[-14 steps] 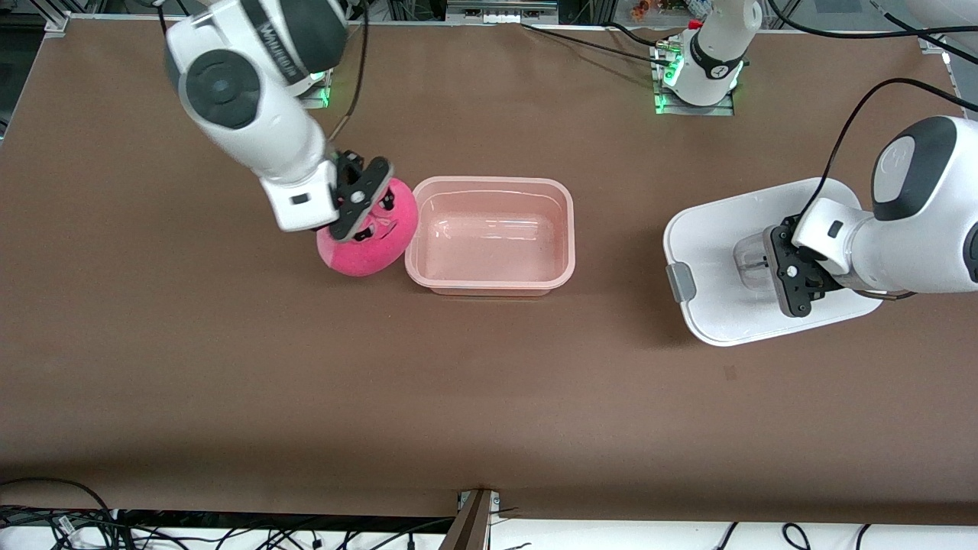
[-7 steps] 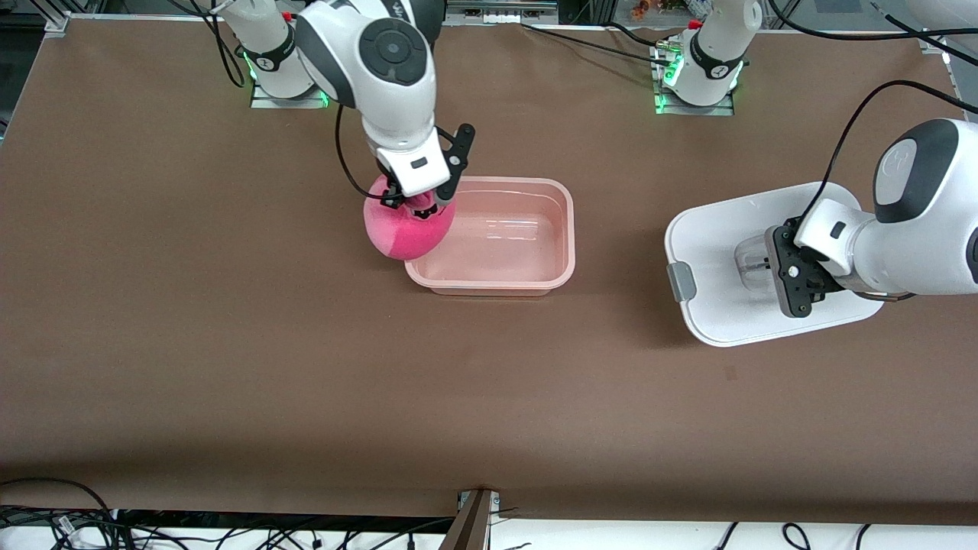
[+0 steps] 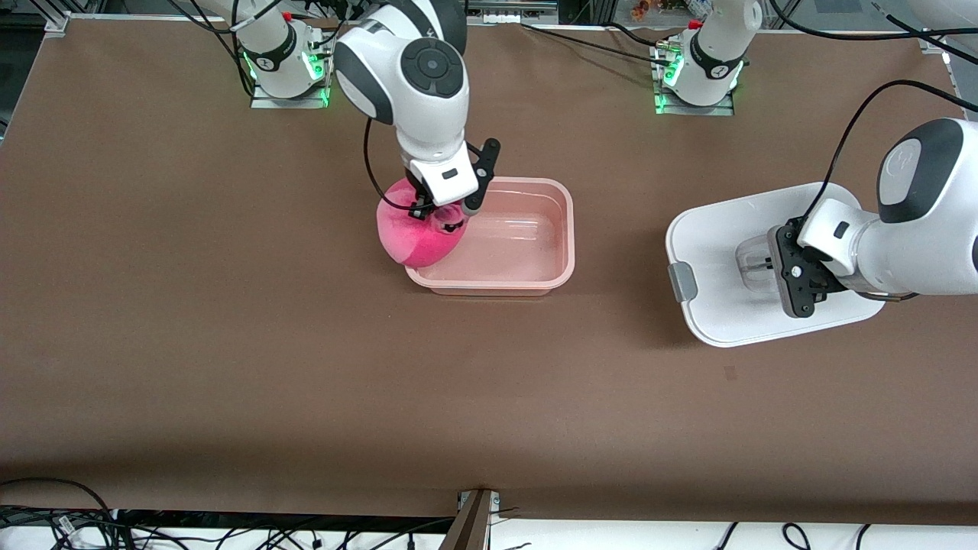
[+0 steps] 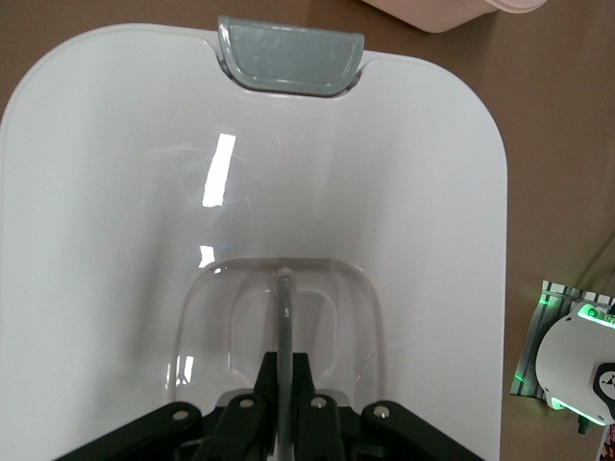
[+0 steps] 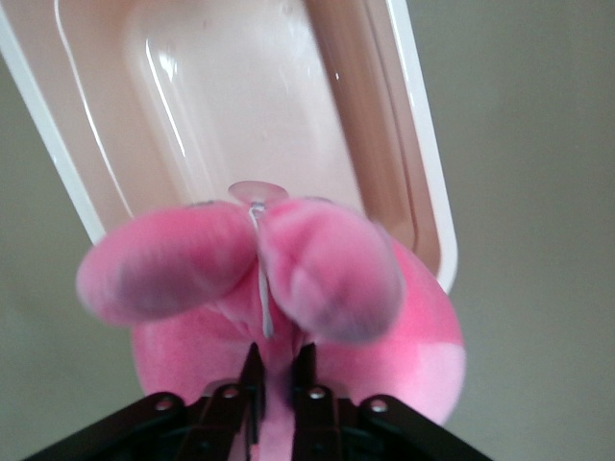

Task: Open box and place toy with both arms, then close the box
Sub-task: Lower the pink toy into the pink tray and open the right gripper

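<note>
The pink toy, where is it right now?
In the front view, the pink toy hangs pinched in the right claw over the rim of the open pink box, at the end toward the right arm's side of the table.

box (image 3: 497, 283): pale pink rounded-rectangular tub, open, upright on table, nothing lying on its floor. lid (image 3: 718, 244): white, off box, held up in the air well apart toward left arm's end, grey clip (image 3: 681, 281) on edge facing box, clear recessed handle (image 3: 752, 263) in its middle. toy (image 3: 409, 241): round bright pink plush, hung over box rim at right arm's end, partly over tub, plush pinched between right gripper's (image 3: 447, 212) closed fingers. left gripper (image 3: 795, 276) closed on lid handle.
</note>
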